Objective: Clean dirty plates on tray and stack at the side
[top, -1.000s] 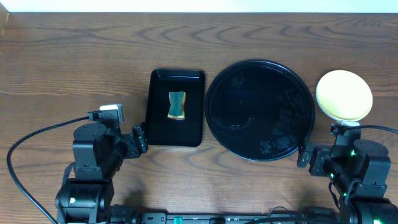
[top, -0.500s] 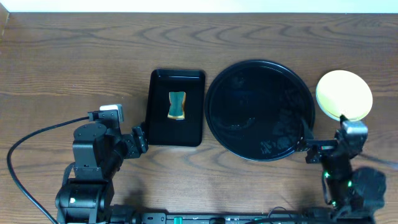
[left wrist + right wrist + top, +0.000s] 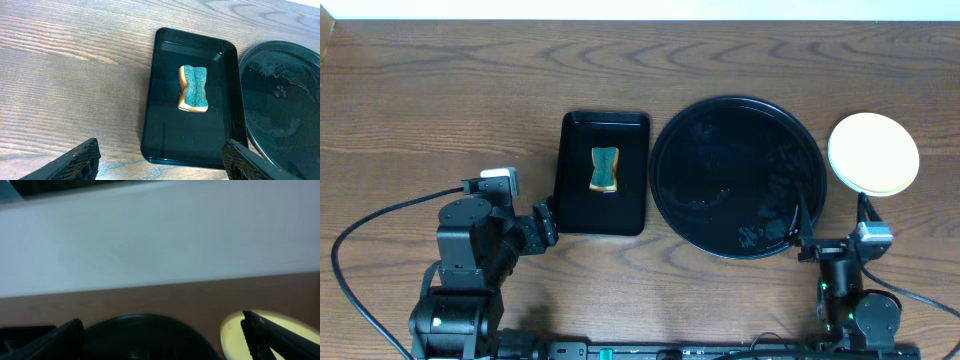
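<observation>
Overhead: sponge [image 3: 605, 168] in rectangular tray [image 3: 578, 207], plate [image 3: 873, 153] apart

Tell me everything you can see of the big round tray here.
The round tray is glossy black, plastic-looking, with a raised rim and faint wet-looking streaks across its floor. Nothing lies in it. It sits flat on the wooden table, between the rectangular tray and the yellow plate, close to both; whether it touches either cannot be told. The right gripper hangs open by its near right edge.
</observation>
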